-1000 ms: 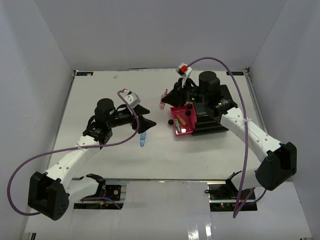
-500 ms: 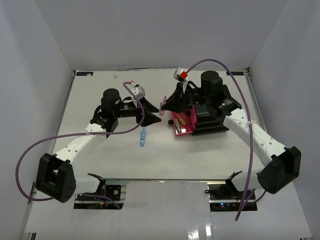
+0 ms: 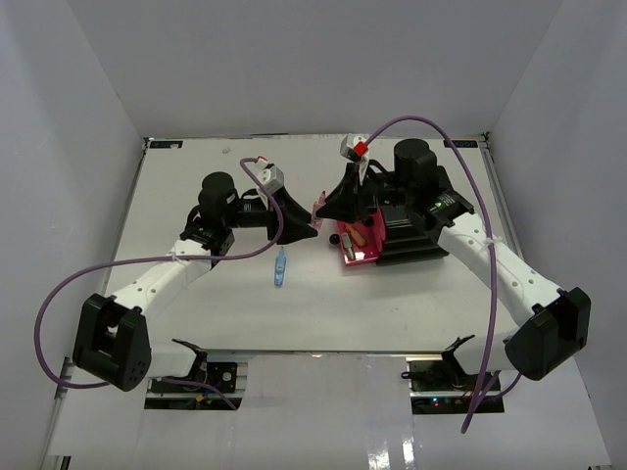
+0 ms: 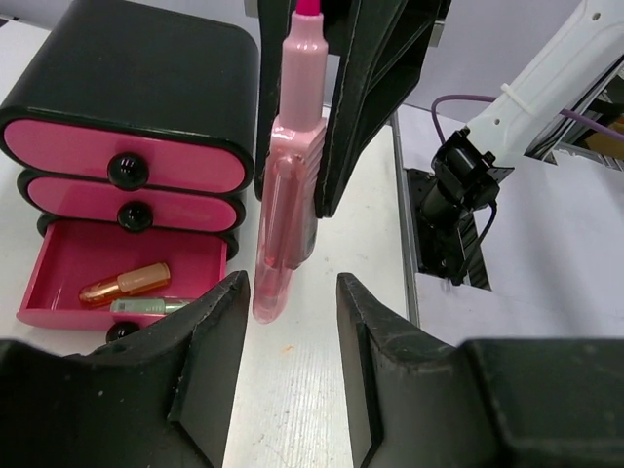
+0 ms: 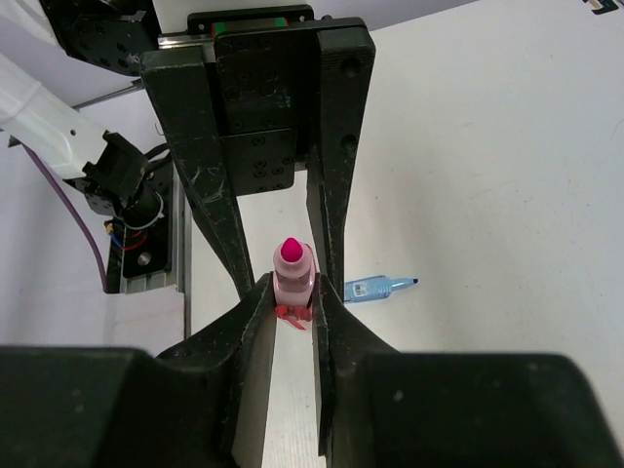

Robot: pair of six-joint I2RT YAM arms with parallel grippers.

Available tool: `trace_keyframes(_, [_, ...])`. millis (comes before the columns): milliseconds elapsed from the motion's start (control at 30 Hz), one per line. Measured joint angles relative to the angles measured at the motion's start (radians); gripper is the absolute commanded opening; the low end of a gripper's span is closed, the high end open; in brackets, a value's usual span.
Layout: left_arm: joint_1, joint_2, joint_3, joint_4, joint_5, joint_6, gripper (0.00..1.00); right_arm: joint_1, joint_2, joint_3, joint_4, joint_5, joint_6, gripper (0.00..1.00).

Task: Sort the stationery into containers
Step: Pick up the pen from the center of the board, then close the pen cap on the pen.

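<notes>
Pink pen (image 4: 283,195) is pinched in the right tool (image 5: 292,290), just left of the open bottom drawer (image 4: 88,255); the left tool (image 4: 290,288) has swung in and is narrowing around it, half-open, not yet gripping: a handover looks likely

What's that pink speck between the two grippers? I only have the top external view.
Observer: A pink marker, and the right wrist view shows the right gripper shut on it.
Operator: Has the other arm got it too?
Observer: Not yet. In the left wrist view the left gripper is open, its fingers flanking the marker's free end with a gap on one side.
Operator: Which drawer is pulled out?
Observer: The bottom drawer of the black cabinet; an orange piece and a pale green piece lie inside.
</notes>
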Motion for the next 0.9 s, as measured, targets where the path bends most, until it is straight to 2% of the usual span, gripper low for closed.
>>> trace_keyframes(500, [-0.014, 0.037, -0.003, 0.066, 0.028, -0.046, 0.4, 0.0, 0.0, 0.0, 0.001, -0.019, 0.005, 0.08])
trace_keyframes(600, [-0.014, 0.038, -0.003, 0.068, 0.031, -0.051, 0.32, 0.0, 0.0, 0.0, 0.001, -0.022, 0.008, 0.08])
trace_keyframes(767, [-0.02, 0.04, -0.003, 0.075, 0.043, -0.053, 0.13, -0.003, 0.0, 0.0, 0.002, -0.023, 0.012, 0.08])
trace_keyframes(900, [-0.02, 0.042, -0.003, 0.073, 0.046, -0.055, 0.07, -0.003, 0.0, 0.0, 0.002, -0.021, 0.015, 0.09])
